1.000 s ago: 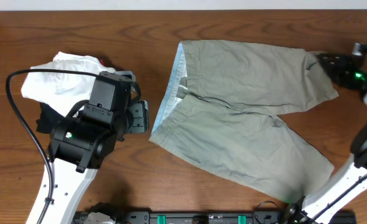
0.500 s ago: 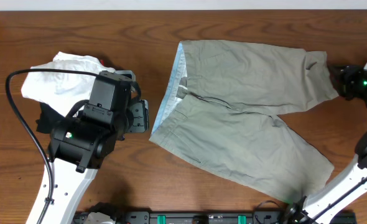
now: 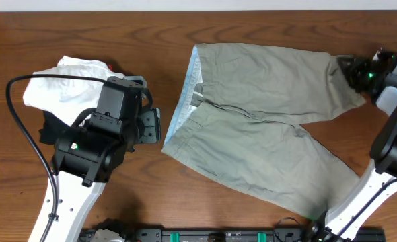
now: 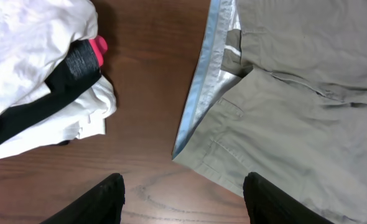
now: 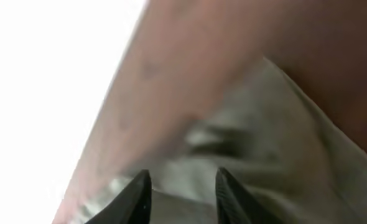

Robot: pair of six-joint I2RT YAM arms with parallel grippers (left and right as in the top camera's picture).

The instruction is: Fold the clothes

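Observation:
The khaki grey-green shorts lie spread flat on the wooden table, with the pale blue waistband to the left and the legs to the right. My right gripper is at the hem of the far leg. In the blurred right wrist view its fingers stand partly apart with khaki cloth between and under them. My left gripper is open and empty just left of the waistband. Its fingers hover over bare wood by the waistband corner.
A pile of white and black garments with a red bit lies at the left, behind my left arm; it also shows in the left wrist view. The table's far edge runs just behind the shorts.
My right gripper swung out to the right off the leg hem, then came back onto it. The hem corner shifted slightly. The left arm has not moved.

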